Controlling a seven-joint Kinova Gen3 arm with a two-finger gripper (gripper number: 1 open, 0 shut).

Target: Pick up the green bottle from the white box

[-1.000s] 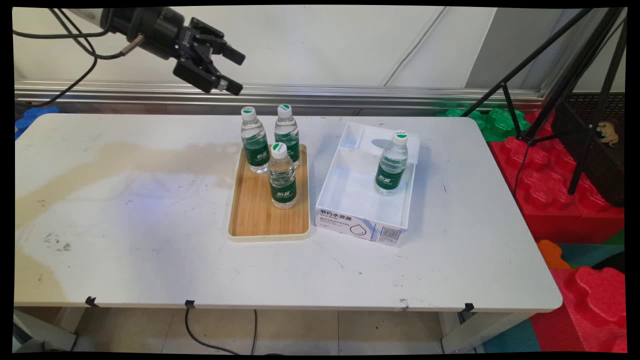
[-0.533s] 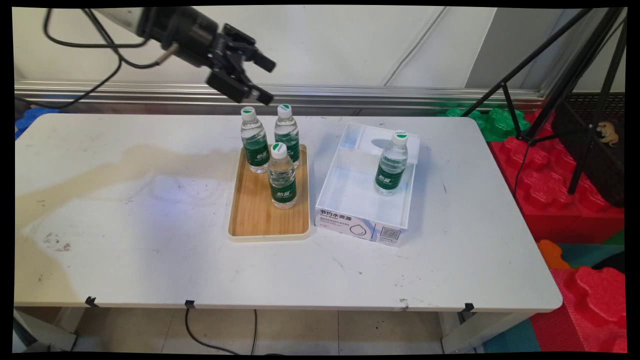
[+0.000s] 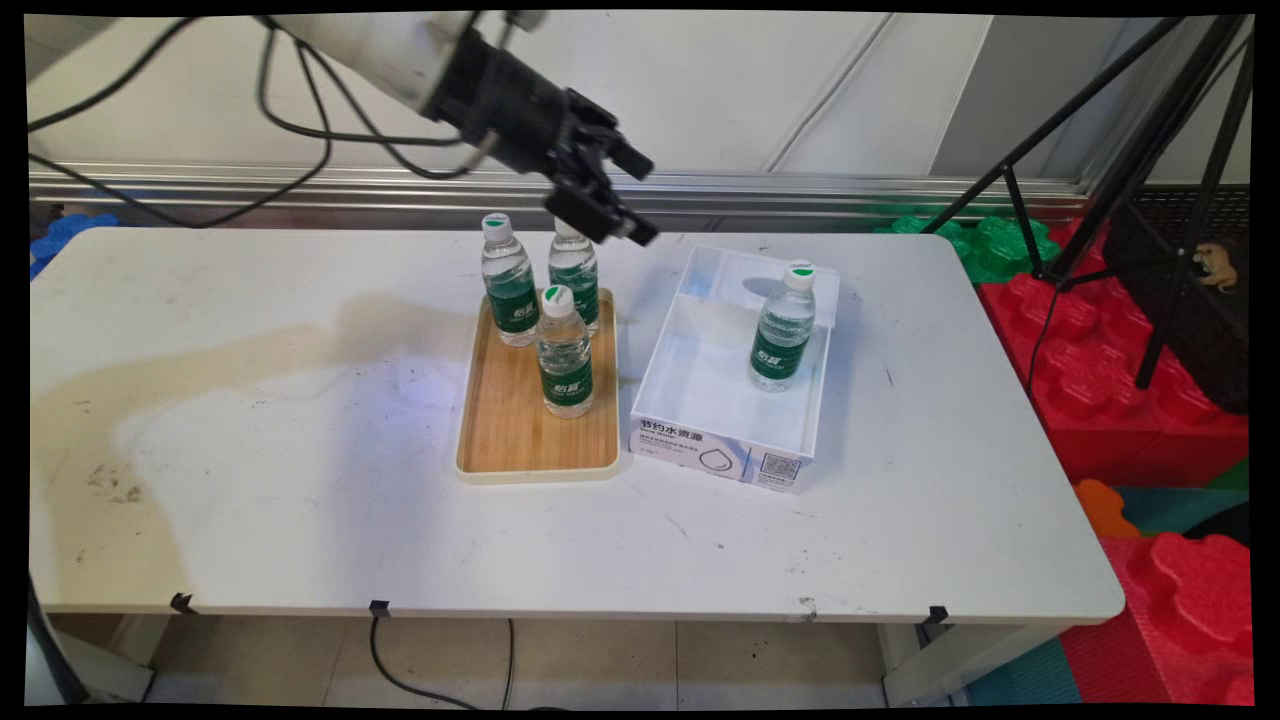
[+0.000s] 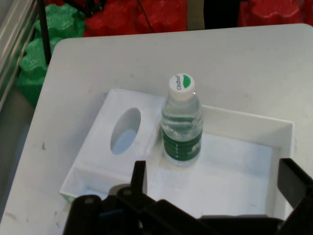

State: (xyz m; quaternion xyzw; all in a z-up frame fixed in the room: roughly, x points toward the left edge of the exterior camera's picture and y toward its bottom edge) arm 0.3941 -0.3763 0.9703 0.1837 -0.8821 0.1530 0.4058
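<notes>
Bottle in white box – oval cutout beside

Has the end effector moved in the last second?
Yes. The end effector has swung right along the wall rail, from left of the tray bottles to above the back right bottle.
</notes>
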